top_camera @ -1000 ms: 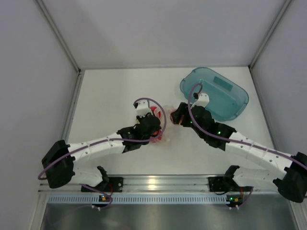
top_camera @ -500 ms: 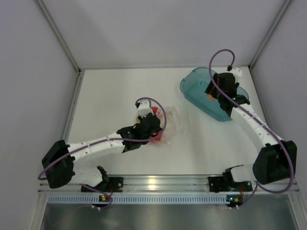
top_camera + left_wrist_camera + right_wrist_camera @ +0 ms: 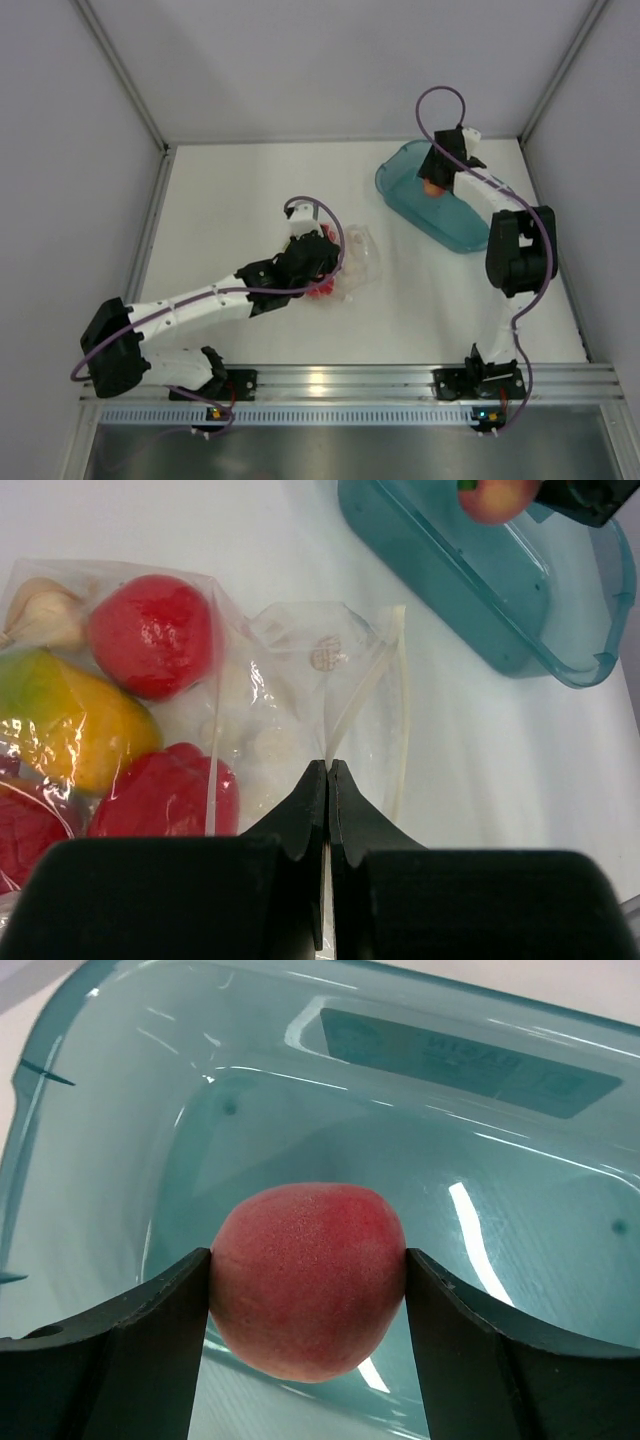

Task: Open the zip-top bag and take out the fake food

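The zip-top bag (image 3: 358, 262) lies mid-table, clear and crinkly. My left gripper (image 3: 328, 766) is shut on the bag's (image 3: 300, 670) open zip edge. Fake food sits inside it: a red tomato (image 3: 152, 635), a yellow-green mango (image 3: 60, 720), a red pepper (image 3: 165, 795) and a garlic bulb (image 3: 40, 615). My right gripper (image 3: 308, 1260) is shut on a pinkish-red peach (image 3: 300, 1290) and holds it above the inside of the teal tub (image 3: 300, 1100). From above, that gripper (image 3: 436, 184) hangs roughly over the tub's middle.
The teal translucent tub (image 3: 475, 220) stands at the back right, nothing lying on its floor in the right wrist view. White walls enclose the table on three sides. An aluminium rail (image 3: 330, 385) runs along the near edge.
My right arm has carried the peach from beside the bag to above the tub. The left gripper has kept its hold on the bag.
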### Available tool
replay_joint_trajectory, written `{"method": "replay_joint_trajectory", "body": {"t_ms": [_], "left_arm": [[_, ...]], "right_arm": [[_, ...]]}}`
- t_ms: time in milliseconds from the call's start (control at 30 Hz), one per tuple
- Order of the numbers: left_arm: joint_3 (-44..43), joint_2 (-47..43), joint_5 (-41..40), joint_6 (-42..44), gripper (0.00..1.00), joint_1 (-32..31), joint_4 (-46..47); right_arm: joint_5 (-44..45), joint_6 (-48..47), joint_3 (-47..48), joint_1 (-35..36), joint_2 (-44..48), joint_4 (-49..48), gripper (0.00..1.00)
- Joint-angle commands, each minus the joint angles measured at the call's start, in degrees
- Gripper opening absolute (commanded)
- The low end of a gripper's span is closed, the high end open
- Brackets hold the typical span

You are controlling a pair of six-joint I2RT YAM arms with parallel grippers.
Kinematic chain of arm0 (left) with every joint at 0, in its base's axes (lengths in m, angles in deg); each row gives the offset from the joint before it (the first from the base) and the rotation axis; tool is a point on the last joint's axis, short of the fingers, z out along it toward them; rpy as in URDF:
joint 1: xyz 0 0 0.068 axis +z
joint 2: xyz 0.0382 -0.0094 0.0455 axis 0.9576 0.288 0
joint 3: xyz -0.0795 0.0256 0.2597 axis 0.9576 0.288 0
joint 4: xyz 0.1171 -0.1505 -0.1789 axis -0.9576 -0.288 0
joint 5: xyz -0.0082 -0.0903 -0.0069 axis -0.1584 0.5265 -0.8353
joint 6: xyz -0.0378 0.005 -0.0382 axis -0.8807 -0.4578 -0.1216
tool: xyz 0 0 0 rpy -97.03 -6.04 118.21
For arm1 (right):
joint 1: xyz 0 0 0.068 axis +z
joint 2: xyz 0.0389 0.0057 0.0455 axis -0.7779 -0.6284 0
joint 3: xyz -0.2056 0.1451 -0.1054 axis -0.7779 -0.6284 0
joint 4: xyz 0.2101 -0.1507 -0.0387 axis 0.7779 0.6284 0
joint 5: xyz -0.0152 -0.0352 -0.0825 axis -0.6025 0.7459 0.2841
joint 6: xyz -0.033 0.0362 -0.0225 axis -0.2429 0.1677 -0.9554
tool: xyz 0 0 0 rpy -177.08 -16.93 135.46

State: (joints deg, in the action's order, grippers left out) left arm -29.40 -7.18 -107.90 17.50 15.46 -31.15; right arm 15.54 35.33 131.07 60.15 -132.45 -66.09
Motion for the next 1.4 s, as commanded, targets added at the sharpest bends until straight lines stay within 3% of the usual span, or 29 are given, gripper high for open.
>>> {"method": "replay_joint_trajectory", "body": {"t_ms": [0,67,100,167,300,467,600,733,900,1033,1167,1367], "left_arm": [[-3.31,-2.42,1.58,1.94,0.00,0.14,-0.39],[-3.66,-2.68,1.67,2.47,0.00,0.06,-0.83],[-3.83,-2.77,1.76,2.73,0.00,0.14,-1.01],[-4.45,-2.68,1.93,3.35,0.00,0.06,-1.36],[-5.42,-2.51,2.02,3.53,0.00,0.06,-1.54],[-6.56,-1.72,0.53,2.91,0.00,0.14,-1.45],[-7.53,-1.01,-1.31,1.77,0.00,0.23,-1.45],[-8.41,-1.01,-2.54,-0.16,0.00,0.14,-1.45],[-8.76,-1.45,-2.28,-1.48,0.00,0.14,-1.45],[-8.23,-1.45,-2.55,-2.71,0.00,0.14,-1.45],[-6.48,-1.89,-3.69,-5.43,0.00,0.06,-1.10],[-3.84,-2.59,-4.74,-7.55,0.00,0.06,-0.39]], "right_arm": [[-0.12,1.18,5.66,-0.82,-2.43,0.46,0.62],[-1.43,0.48,6.63,-0.91,-2.52,0.90,0.68],[-2.05,0.12,6.55,-0.91,-1.56,0.72,0.81],[-3.89,-0.93,6.11,-0.82,0.02,0.72,0.94],[-6.01,-1.55,2.60,-0.73,7.64,0.46,0.99],[-15.03,-0.67,-7.13,0.14,18.29,0.90,0.94],[-24.80,3.27,-19.53,3.22,31.18,-5.04,0.75],[-30.26,8.37,-32.96,11.45,40.53,-12.89,0.66],[-30.01,14.52,-40.91,21.75,44.85,-22.73,0.57],[-22.39,15.50,-40.65,30.88,41.52,-22.92,0.59],[-17.09,16.64,-40.30,35.64,37.39,-24.23,0.59],[-9.62,19.70,-38.36,40.40,30.97,-21.69,0.73]]}}
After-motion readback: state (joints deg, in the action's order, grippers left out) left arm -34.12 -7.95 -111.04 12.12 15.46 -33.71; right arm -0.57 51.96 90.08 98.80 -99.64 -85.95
